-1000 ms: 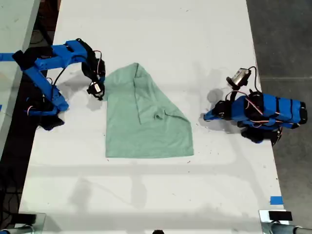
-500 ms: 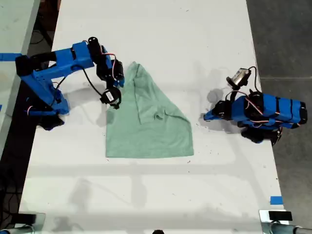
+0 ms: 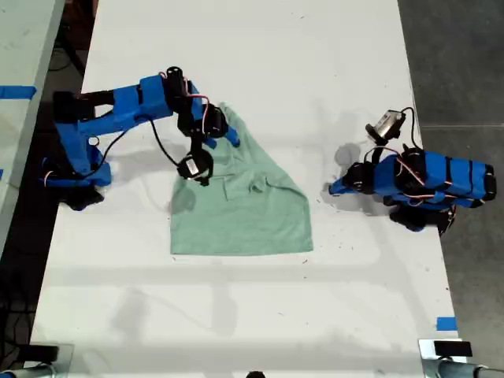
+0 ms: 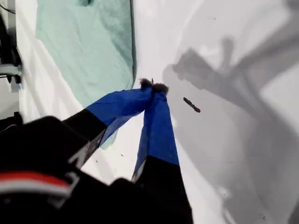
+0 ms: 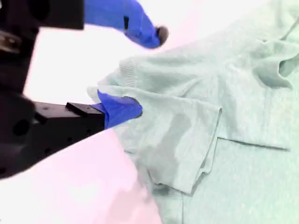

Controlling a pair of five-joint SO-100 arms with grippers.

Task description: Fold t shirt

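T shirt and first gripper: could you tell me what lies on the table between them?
Only bare white table separates the t shirt from my first gripper, as the exterior view shows.

t shirt [image 3: 236, 213] top edge: hidden under arm | first wrist view: shirt cut off

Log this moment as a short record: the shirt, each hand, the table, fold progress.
t shirt: pale mint green, wrinkled, partly folded over itself, lying flat
table: white, the shirt near its middle
my first hand: shut, empty, over bare table at the exterior view's right, apart from the shirt
my second hand: open, at the shirt's upper corner in the exterior view, one fingertip against the cloth edge
fold: not finished
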